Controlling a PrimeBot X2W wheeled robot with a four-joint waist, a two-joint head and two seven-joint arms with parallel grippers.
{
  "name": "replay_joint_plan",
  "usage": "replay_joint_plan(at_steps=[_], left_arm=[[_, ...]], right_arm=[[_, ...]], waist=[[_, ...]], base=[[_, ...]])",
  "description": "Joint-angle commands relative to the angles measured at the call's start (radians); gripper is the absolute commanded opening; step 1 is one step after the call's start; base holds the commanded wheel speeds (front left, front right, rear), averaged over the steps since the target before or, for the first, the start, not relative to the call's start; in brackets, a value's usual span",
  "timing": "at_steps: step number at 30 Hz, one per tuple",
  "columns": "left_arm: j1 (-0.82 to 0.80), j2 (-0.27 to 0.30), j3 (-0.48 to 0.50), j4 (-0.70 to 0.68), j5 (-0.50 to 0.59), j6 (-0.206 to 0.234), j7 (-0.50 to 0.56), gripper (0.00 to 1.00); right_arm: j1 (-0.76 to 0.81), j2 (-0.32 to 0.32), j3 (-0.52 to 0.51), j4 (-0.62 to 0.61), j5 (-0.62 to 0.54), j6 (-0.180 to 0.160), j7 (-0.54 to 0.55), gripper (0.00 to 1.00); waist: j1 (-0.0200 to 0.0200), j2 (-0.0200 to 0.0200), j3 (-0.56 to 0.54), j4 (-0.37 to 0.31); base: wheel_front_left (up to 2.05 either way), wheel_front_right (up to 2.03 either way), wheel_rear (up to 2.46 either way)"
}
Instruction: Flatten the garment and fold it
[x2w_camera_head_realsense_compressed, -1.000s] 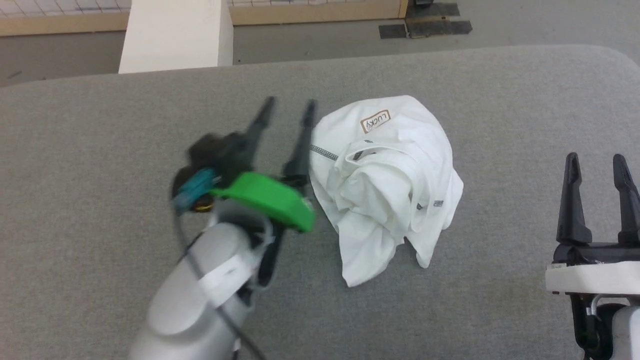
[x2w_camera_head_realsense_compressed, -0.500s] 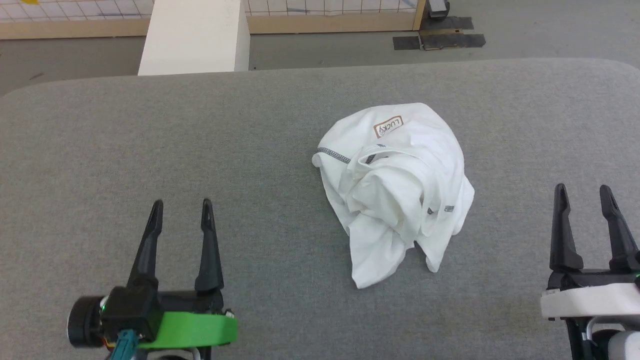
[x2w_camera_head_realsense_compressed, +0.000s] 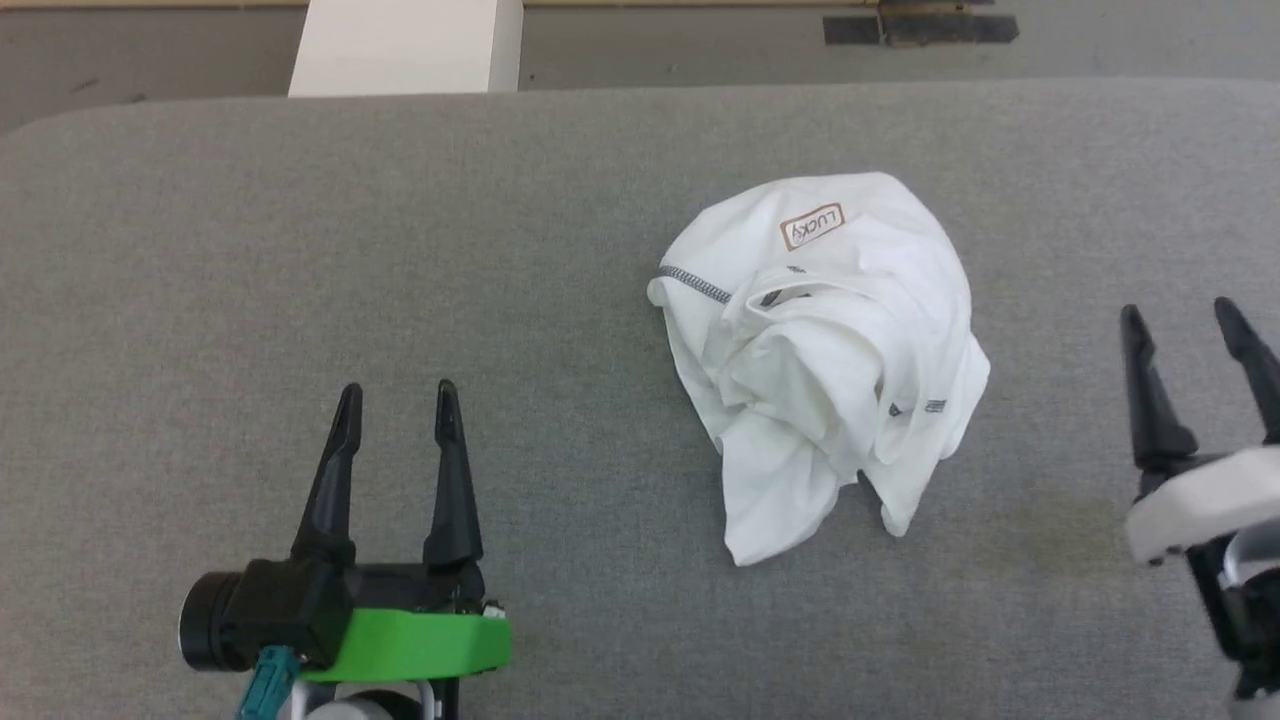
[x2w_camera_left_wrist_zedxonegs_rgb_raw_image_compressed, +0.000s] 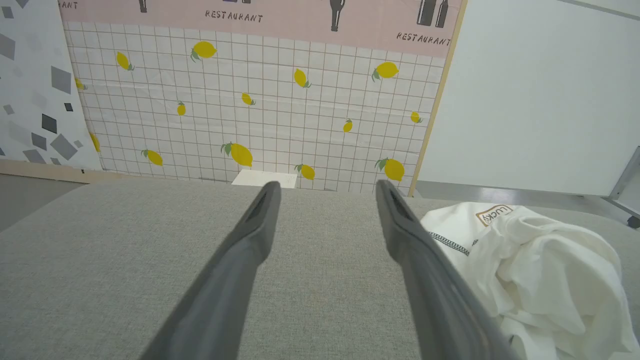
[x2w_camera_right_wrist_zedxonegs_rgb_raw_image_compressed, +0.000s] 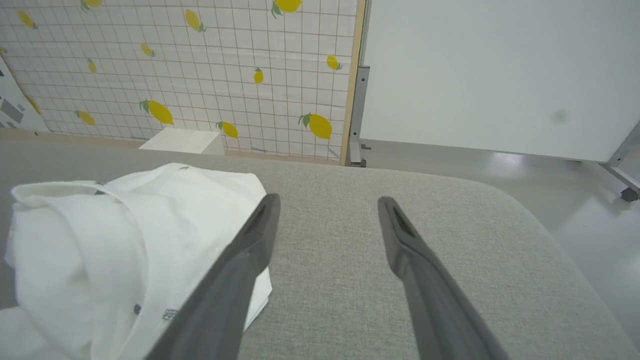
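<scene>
The garment lies crumpled in a heap on the grey counter, right of centre in the head view. Its "LUCKY" patch faces up on the far side (the lettering reads upside down from the head). The left end effector is at the near left, fingers spread and empty, well apart from the cloth. The right end effector, also spread and empty, is near the garment's right side without touching it.

Bright, even light; faint soft shadows; right gripper slightly blurred; pale glare on floor.
</scene>
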Motion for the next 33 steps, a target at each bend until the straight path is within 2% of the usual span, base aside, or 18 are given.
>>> replay_joint_plan(at_steps=[1, 5, 11, 16, 22, 23, 24, 25, 29, 33], left_arm=[[-0.025, -0.014, 0.006, 0.005, 0.016, -0.011, -0.004, 1.0], [-0.046, -0.039, 0.015, 0.018, 0.025, -0.037, -0.004, 1.0], [-0.075, -0.055, 0.009, 0.034, 0.035, -0.061, -0.004, 1.0], [-0.094, -0.058, 0.001, 0.044, 0.037, -0.068, -0.004, 1.0], [-0.105, -0.059, -0.017, 0.048, 0.023, -0.059, -0.004, 1.0], [-0.105, -0.059, -0.019, 0.049, 0.023, -0.057, -0.004, 1.0], [-0.105, -0.059, -0.02, 0.051, 0.023, -0.055, -0.004, 1.0], [-0.105, -0.059, -0.02, 0.052, 0.024, -0.053, -0.004, 1.0], [-0.094, -0.059, -0.008, 0.055, 0.028, -0.046, -0.004, 1.0], [-0.07, -0.059, 0.015, 0.057, 0.026, -0.048, -0.004, 1.0]], right_arm=[[-0.026, -0.028, 0.016, 0.009, 0.026, -0.002, 0.054, 1.0], [-0.061, -0.129, 0.088, 0.033, 0.09, -0.002, 0.193, 1.0], [-0.083, -0.236, 0.191, 0.069, 0.163, -0.002, 0.3, 1.0], [-0.103, -0.274, 0.249, 0.104, 0.189, -0.002, 0.317, 1.0], [-0.121, -0.274, 0.294, 0.202, 0.182, -0.002, 0.314, 1.0], [-0.123, -0.273, 0.301, 0.217, 0.18, -0.002, 0.315, 0.67], [-0.126, -0.269, 0.302, 0.232, 0.18, -0.002, 0.309, 0.14], [-0.13, -0.267, 0.302, 0.241, 0.179, -0.002, 0.304, 0.0], [-0.161, -0.27, 0.291, 0.233, 0.176, -0.002, 0.27, 0.0], [-0.221, -0.302, 0.213, 0.175, 0.156, -0.002, 0.237, 0.0]], waist=[[0.0, 0.0, 0.045, 0.02], [0.0, 0.0, 0.09, 0.043], [0.0, 0.0, 0.137, 0.083], [0.0, 0.0, 0.163, 0.115], [0.0, 0.0, 0.172, 0.145], [0.0, 0.0, 0.171, 0.148], [0.0, 0.0, 0.168, 0.15], [0.0, 0.0, 0.164, 0.15], [0.0, 0.0, 0.13, 0.135], [0.0, 0.0, 0.063, 0.103]], base=[[0.0, 0.0, 0.0], [0.0, 0.0, 0.0], [0.0, 0.0, 0.0], [0.0, 0.0, 0.0], [0.0, 0.0, 0.0], [0.0, 0.0, 0.0], [0.0, 0.0, 0.0], [0.0, 0.0, 0.0], [0.0, 0.0, 0.0], [0.0, 0.0, 0.0]])
